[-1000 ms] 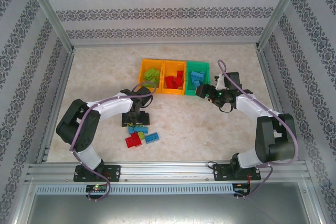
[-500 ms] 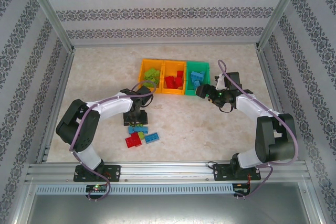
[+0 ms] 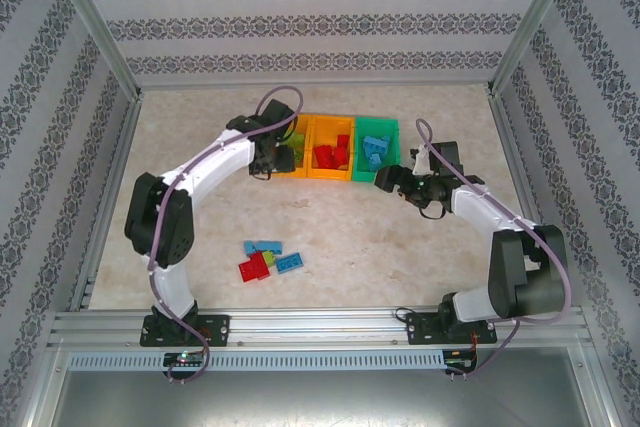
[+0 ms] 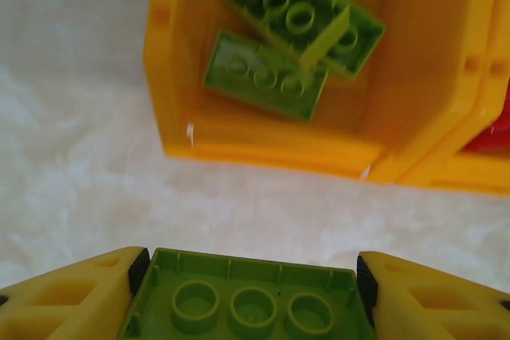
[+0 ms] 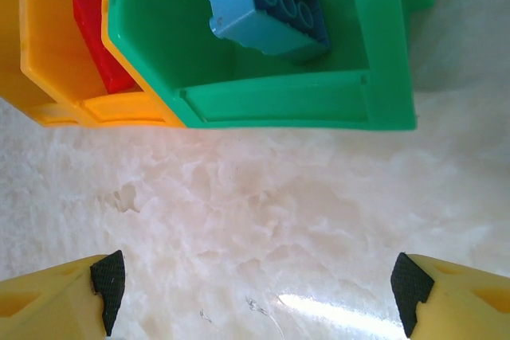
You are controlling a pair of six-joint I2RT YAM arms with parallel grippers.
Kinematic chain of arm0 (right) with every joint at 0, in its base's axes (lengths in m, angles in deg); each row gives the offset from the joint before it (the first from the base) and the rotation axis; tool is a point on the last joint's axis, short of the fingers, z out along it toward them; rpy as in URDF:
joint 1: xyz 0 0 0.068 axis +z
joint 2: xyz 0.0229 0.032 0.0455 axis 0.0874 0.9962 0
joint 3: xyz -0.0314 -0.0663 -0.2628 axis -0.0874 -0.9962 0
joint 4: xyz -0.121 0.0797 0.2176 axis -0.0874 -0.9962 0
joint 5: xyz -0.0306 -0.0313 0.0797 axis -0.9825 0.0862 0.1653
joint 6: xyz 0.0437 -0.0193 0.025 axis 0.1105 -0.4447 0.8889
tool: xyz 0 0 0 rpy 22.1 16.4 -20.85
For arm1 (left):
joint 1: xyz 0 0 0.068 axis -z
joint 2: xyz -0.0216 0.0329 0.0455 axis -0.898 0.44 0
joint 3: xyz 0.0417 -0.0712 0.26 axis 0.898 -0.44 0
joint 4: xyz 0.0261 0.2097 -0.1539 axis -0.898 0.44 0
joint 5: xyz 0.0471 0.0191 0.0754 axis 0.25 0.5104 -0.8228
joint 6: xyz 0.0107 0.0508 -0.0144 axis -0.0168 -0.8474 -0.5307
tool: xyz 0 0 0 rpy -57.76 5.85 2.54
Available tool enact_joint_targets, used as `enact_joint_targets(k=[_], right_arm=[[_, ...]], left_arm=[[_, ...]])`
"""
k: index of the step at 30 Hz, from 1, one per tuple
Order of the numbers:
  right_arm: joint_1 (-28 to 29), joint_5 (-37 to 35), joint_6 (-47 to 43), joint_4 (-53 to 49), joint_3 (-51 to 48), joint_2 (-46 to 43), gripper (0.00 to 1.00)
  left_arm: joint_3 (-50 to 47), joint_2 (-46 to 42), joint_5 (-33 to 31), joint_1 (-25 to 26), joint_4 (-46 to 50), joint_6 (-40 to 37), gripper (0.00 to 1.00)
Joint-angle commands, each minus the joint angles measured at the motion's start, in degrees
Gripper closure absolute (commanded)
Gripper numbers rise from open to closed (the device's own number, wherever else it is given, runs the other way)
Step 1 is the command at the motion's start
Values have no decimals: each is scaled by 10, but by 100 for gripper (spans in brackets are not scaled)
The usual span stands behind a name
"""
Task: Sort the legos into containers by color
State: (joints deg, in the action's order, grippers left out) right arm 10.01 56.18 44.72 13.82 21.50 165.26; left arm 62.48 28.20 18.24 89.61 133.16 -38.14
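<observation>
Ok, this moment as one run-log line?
left tool: shut on green lego, near orange bin | right tool: open, near green bin | loose legos: on table

This is a robot test cell in a laboratory, not a home or a shop. The desk (image 3: pixel 400 247) has a pale, marble-like top and is closed in by a frame of aluminium profiles (image 3: pixel 102 35). Walls (image 3: pixel 320 22) of striped, patterned paper stand on three sides. Two robot arms, the left arm (image 3: pixel 200 169) and the right arm (image 3: pixel 485 209), are bolted to a metal rail (image 3: pixel 320 325) at the near edge, with purple cables (image 3: pixel 280 93) along them. The work items are simple props: plastic containers (image 3: pixel 332 118) and loose legos (image 3: pixel 268 259).
</observation>
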Motion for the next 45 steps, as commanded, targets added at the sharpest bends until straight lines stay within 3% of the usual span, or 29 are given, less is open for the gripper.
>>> enact_joint_targets(k=[1, 10, 17, 22, 26, 33, 37, 45], right_arm=[[2, -15, -18, -11, -19, -17, 11], [10, -33, -14, -20, -28, -33, 11], [32, -52, -30, -41, -19, -45, 12], [126, -114, -80, -79, 12, -46, 11], [242, -144, -83, -87, 40, -17, 11], [454, -225, -70, -108, 115, 80, 9], [496, -227, -56, -115, 142, 133, 13], [527, -231, -53, -128, 187, 201, 18]], left_arm=[[64, 51, -9, -17, 10, -55, 42], [233, 177, 12, -33, 33, -79, 40], [254, 200, 18, -40, 29, -66, 21], [232, 178, 31, -40, 15, -53, 11], [192, 135, 27, -40, -2, -42, 0], [96, 50, 21, -46, -38, -31, 0], [24, 6, 8, -49, -66, -25, 0], [-64, -50, -7, -61, -90, -6, 0]])
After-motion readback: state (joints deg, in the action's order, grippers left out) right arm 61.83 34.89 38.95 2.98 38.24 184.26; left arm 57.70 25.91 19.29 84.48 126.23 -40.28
